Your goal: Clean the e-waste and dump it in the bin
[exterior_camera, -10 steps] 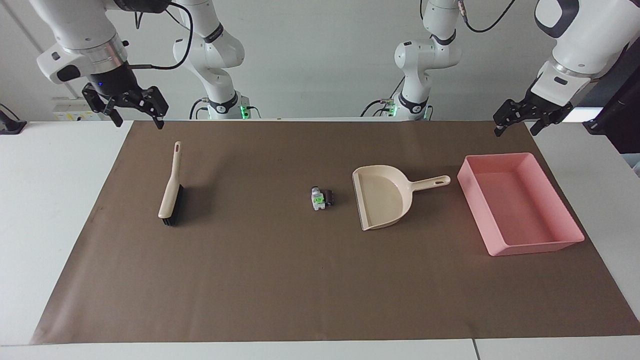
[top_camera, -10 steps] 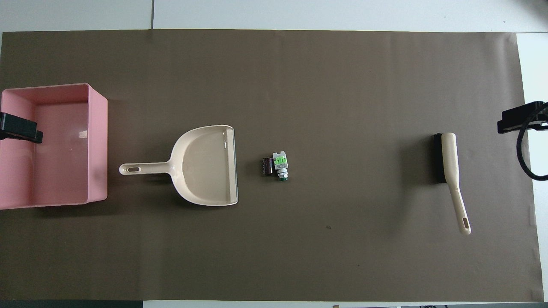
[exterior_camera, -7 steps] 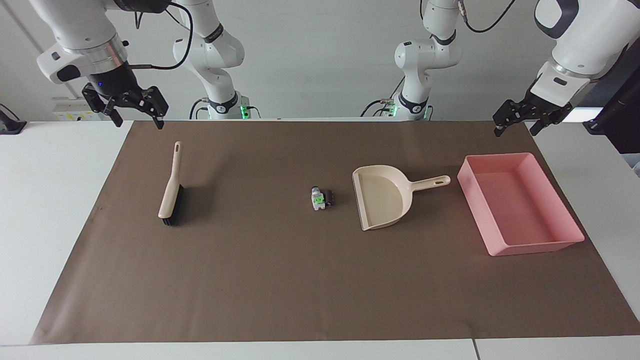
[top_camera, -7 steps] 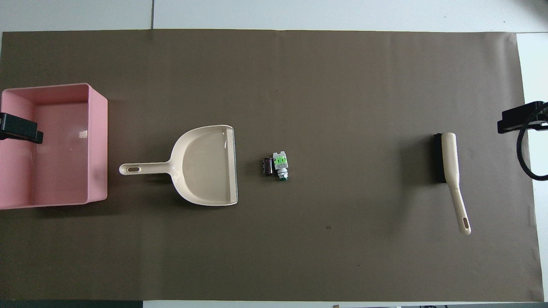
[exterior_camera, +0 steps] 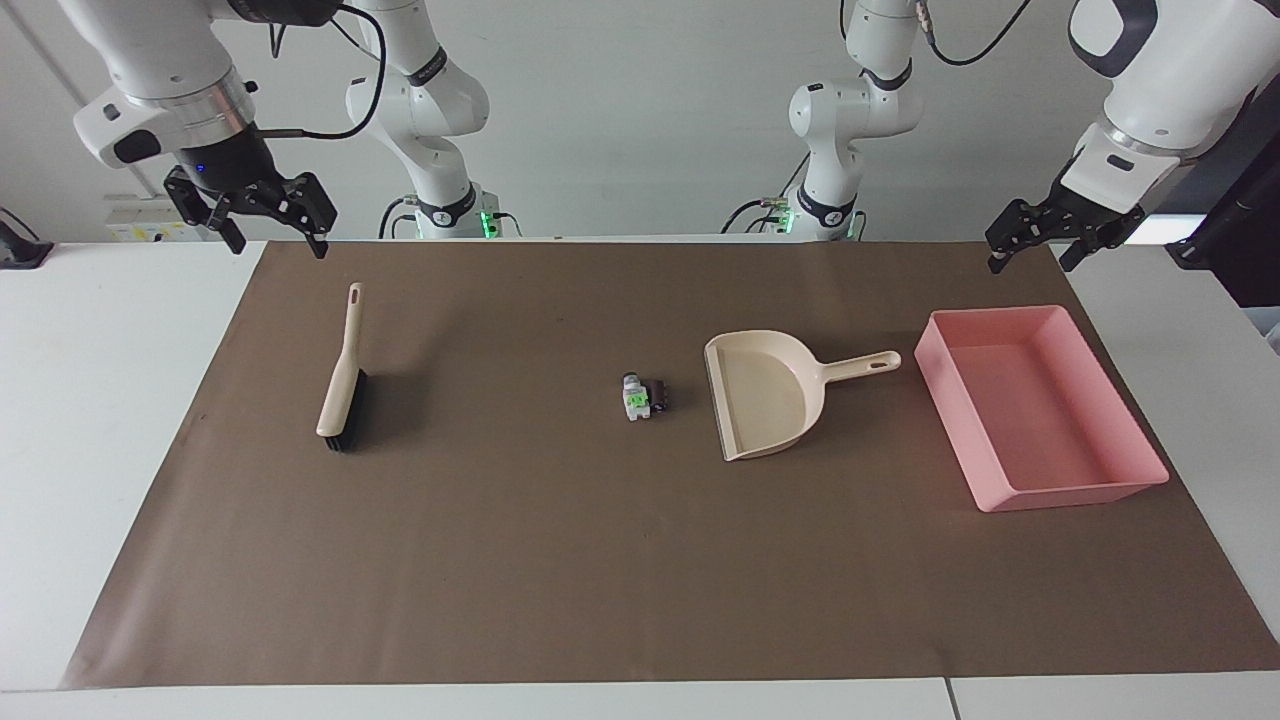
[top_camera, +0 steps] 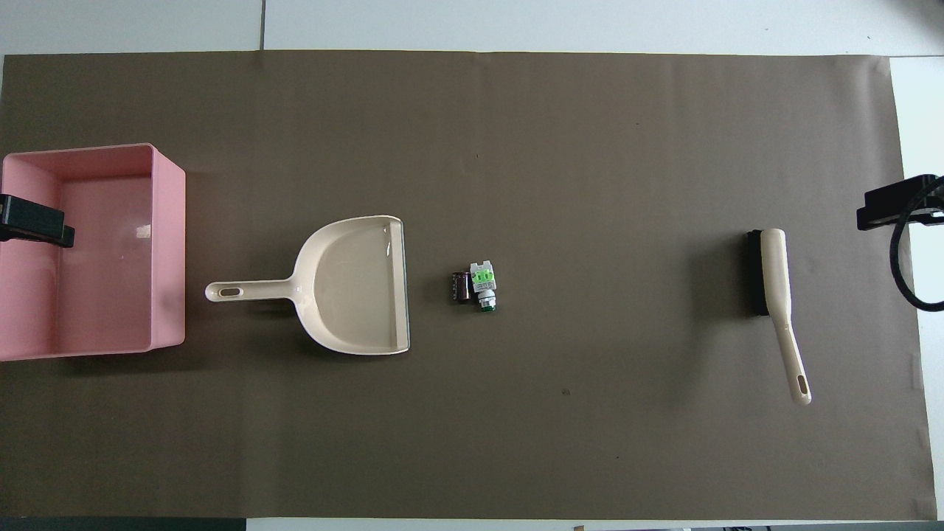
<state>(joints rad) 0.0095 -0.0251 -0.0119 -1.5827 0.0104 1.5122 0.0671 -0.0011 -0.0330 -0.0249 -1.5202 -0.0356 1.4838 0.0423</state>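
The e-waste lies mid-mat: a whitish-grey bit with a green patch (exterior_camera: 634, 399) (top_camera: 483, 281) touching a small black stubby piece (exterior_camera: 659, 394) (top_camera: 461, 286). The pink bin (exterior_camera: 950, 420) (top_camera: 168, 251) stands empty at the left arm's end of the mat. My left gripper (exterior_camera: 1031, 257) (top_camera: 37, 228) hangs open and empty, raised by the bin's robot-side end. My right gripper (exterior_camera: 277, 240) (top_camera: 896, 210) hangs open and empty, raised over the mat's edge at the right arm's end.
A beige dustpan (exterior_camera: 765, 395) (top_camera: 354, 284) lies between the e-waste and the bin, its mouth toward the e-waste and its handle toward the bin. A beige brush with black bristles (exterior_camera: 342, 385) (top_camera: 774, 280) lies near the right arm's end. A brown mat (exterior_camera: 560, 560) covers the table.
Nothing has moved.
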